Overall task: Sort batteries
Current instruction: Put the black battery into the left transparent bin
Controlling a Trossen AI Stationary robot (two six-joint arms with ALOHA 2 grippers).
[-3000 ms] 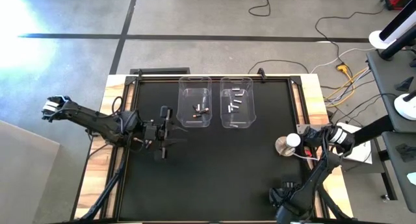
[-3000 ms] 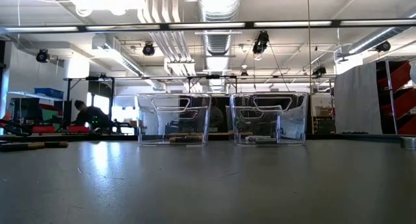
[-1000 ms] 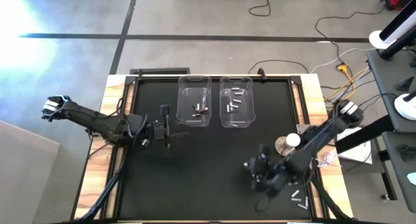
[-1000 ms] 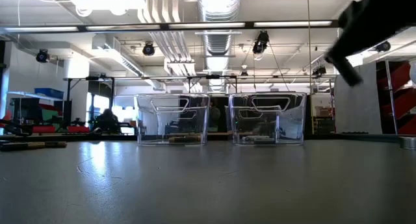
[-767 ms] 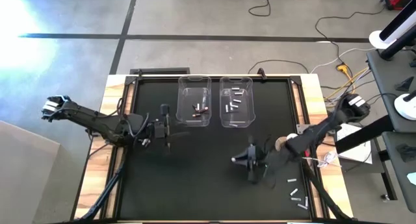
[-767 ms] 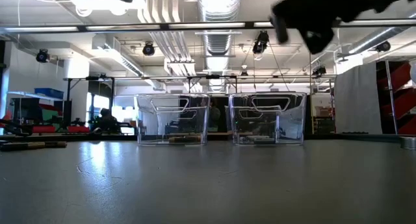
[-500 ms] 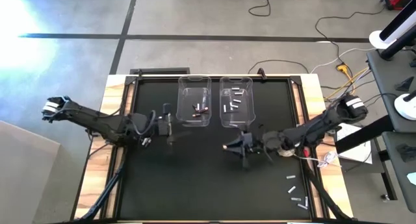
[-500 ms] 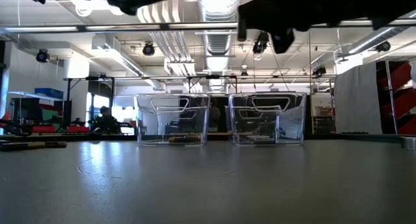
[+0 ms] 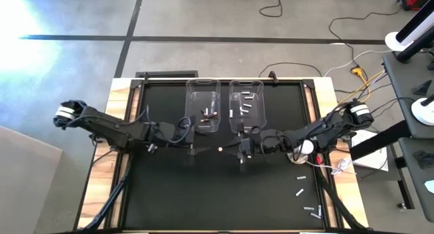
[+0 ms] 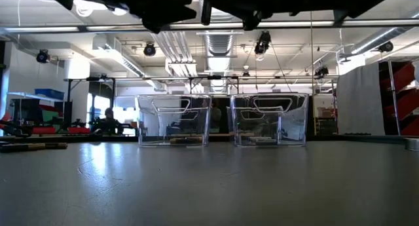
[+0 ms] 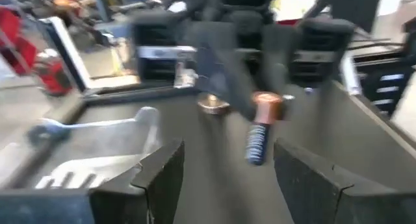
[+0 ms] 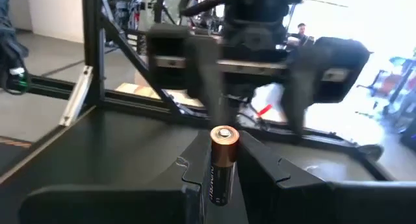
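Black matting below; right gripper point(image 12: 218, 178) pinches a stiff, slick battery point(image 12: 220, 162) mid-barrel (sensible, it would roll), left gripper point(image 11: 224, 175) gaping empty at nine o'clock.

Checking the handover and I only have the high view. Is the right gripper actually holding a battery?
Observer: Yes. The right wrist view shows the right gripper with its jaws shut on a battery that is black with a copper top.
Operator: Left side ready?
Observer: The left wrist view shows the left gripper with its jaws wide open. It faces that battery, and no contact is visible.
Operator: Height off the table?
Observer: In the low view both arms show only along the top edge, well above the table. The two clear bins stand behind.
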